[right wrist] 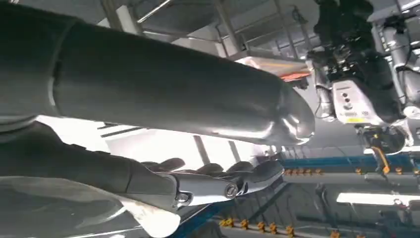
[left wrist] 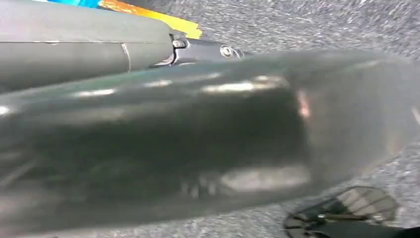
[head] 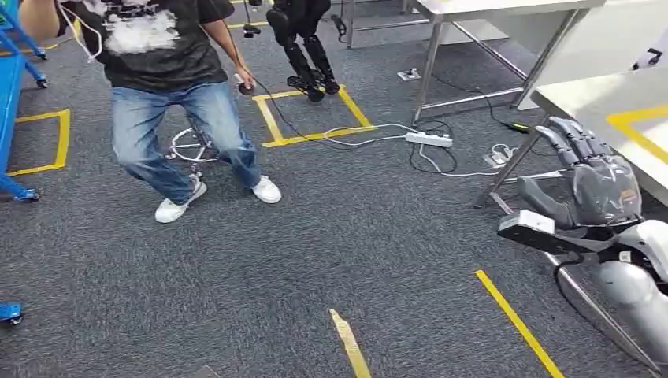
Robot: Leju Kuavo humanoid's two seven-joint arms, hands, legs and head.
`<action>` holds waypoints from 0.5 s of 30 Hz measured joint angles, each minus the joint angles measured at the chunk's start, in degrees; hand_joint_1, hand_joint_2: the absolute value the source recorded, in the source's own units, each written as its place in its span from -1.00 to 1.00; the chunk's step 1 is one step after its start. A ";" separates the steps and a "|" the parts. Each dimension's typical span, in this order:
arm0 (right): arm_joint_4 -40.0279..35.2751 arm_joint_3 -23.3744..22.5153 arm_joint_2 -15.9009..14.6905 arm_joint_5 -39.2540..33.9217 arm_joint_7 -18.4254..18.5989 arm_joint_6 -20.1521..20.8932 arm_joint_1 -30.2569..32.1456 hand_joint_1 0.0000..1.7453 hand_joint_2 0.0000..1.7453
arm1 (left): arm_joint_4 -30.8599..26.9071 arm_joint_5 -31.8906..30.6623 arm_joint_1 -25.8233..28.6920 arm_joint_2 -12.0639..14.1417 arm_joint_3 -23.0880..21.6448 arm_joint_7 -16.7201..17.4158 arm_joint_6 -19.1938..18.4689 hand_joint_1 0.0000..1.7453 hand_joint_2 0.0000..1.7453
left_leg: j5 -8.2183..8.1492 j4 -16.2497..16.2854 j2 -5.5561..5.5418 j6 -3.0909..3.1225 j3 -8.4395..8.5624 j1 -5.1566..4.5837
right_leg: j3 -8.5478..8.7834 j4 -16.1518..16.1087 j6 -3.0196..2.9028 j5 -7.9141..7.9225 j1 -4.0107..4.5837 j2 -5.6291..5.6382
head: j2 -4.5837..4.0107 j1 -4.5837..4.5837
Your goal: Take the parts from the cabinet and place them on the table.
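My right hand (head: pixel 592 175) is raised at the right of the head view, beside the white table (head: pixel 587 98) with a yellow tape mark. Its fingers (head: pixel 573 135) point up, straight and close together, with nothing in them. In the right wrist view the thick thumb (right wrist: pixel 163 91) and the dark fingers (right wrist: pixel 233 181) stretch out with an empty gap between them. My left hand (left wrist: pixel 163 144) is a blurred dark shape in the left wrist view, hanging over grey carpet, with nothing seen in it. A blue frame (head: pixel 9 94) stands at the far left edge.
A person (head: pixel 169 79) in a black shirt, jeans and white shoes sits ahead left, on a small stool (head: pixel 193 146). Another robot's black legs (head: pixel 306 47) stand behind. A power strip (head: pixel 429 139) with cables lies by the table leg (head: pixel 429 67). Yellow tape (head: pixel 516 321) marks the floor.
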 joint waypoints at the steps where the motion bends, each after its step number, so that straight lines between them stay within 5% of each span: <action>1: 0.11 -0.15 -0.17 -0.02 0.00 0.17 -0.07 -1.00 -1.00 | 0.00 -0.09 0.03 0.00 0.00 0.00 -0.02 -1.00 -1.00 | 0.01 0.01 -0.59 0.03 0.01 -0.13 | 0.94 -2.70 -0.42 2.20 0.16 0.16 | 0.00 -0.02; 3: 0.15 -0.55 -0.50 -0.04 -0.09 0.56 -0.46 -1.00 -1.00 | 0.00 -0.09 -0.07 -0.02 0.00 0.00 -0.02 -1.00 -1.00 | 0.05 0.01 -1.86 0.05 0.10 -0.20 | 5.28 -12.44 -1.48 7.47 0.63 1.69 | 0.00 0.02; 4: 0.20 -0.63 -0.76 -0.04 -0.20 0.92 -0.99 -1.00 -1.00 | 0.00 -0.07 -0.09 -0.11 0.00 0.00 -0.02 -1.00 -1.00 | 0.10 0.01 -2.25 0.01 0.01 -0.12 | 6.65 -15.67 -2.03 7.64 0.70 4.32 | 0.00 -0.02; 8: 0.42 -0.66 -1.05 -0.07 -0.37 1.60 -2.02 -1.00 -1.00 | 0.00 -0.02 -0.10 -0.17 0.02 0.02 -0.11 -1.00 -1.00 | 0.76 -0.12 -4.24 -1.13 -0.68 0.31 | 7.87 -17.01 -1.73 7.73 0.98 3.10 | 0.00 0.11; 9: 0.41 -0.66 -1.03 -0.07 -0.39 1.64 -2.31 -1.00 -1.00 | 0.00 -0.02 -0.10 0.07 0.02 0.09 -0.09 -1.00 -1.00 | 0.41 0.18 -4.20 -1.31 -0.75 0.04 | 8.42 -18.09 -1.86 8.30 0.28 2.20 | 0.02 0.04; 11: 0.50 -0.61 -1.03 -0.07 -0.39 1.73 -2.59 -1.00 -1.00 | 0.00 0.00 -0.23 -0.04 0.02 0.11 -0.09 -1.00 -1.00 | -2.73 4.16 -0.33 -2.01 -2.37 0.00 | 8.93 -18.55 -2.15 8.40 0.36 0.87 | 0.00 -0.24; 14: 0.81 -0.39 -1.03 -0.13 -0.46 1.75 -2.24 -1.00 -1.00 | 0.00 -0.04 -0.32 -0.04 0.02 0.11 -0.09 -1.00 -1.00 | -7.82 16.05 1.28 -2.90 -7.72 0.67 | 8.98 -18.53 -2.22 8.19 0.36 -1.18 | 0.00 -0.22; 15: 0.94 -0.31 -1.03 -0.11 -0.50 1.77 -1.91 -1.00 -1.00 | 0.00 -0.09 -0.17 -0.04 0.02 0.11 -0.09 -1.00 -1.00 | -7.40 16.74 1.46 -3.21 -7.99 0.92 | 9.02 -18.52 -2.15 8.12 0.27 -1.83 | 0.00 -0.22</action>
